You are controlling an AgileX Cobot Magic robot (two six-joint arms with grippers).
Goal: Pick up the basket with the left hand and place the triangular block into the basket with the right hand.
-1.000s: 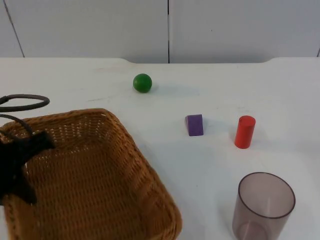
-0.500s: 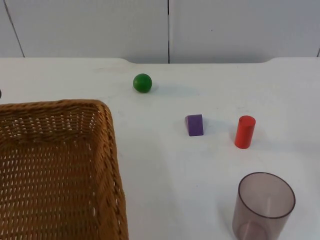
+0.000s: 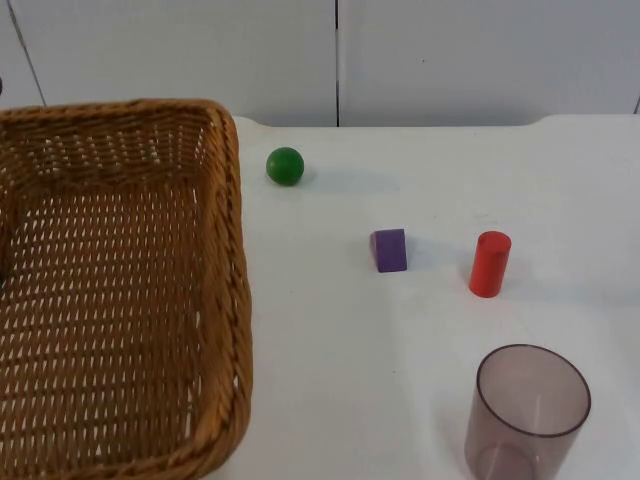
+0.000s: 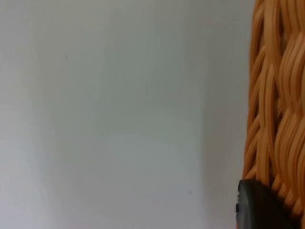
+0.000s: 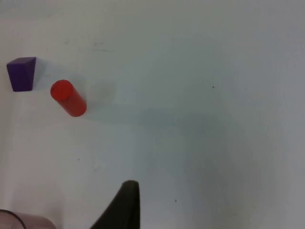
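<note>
The brown wicker basket (image 3: 228, 300) hangs lifted over the table's left side, close under the top camera, with its open side up. In the left wrist view my left gripper (image 4: 259, 206) presses against the basket's woven rim (image 4: 279, 95) and is shut on it. The purple triangular block (image 3: 389, 250) lies on the white table right of the basket, apart from it. My right gripper (image 5: 125, 204) waits above the table's right part. From there the block (image 5: 21, 74) lies well away from it, beyond the red cylinder (image 5: 68, 98).
A red cylinder (image 3: 489, 263) stands just right of the block. A green ball (image 3: 285, 166) rests near the basket's far right corner. A translucent brownish cup (image 3: 528, 410) stands at the front right. The grey partition wall (image 3: 450, 60) closes the back.
The basket has risen from the table and swung toward the back, now larger in the top view. Block, cylinder, ball and cup have stayed where they were.
</note>
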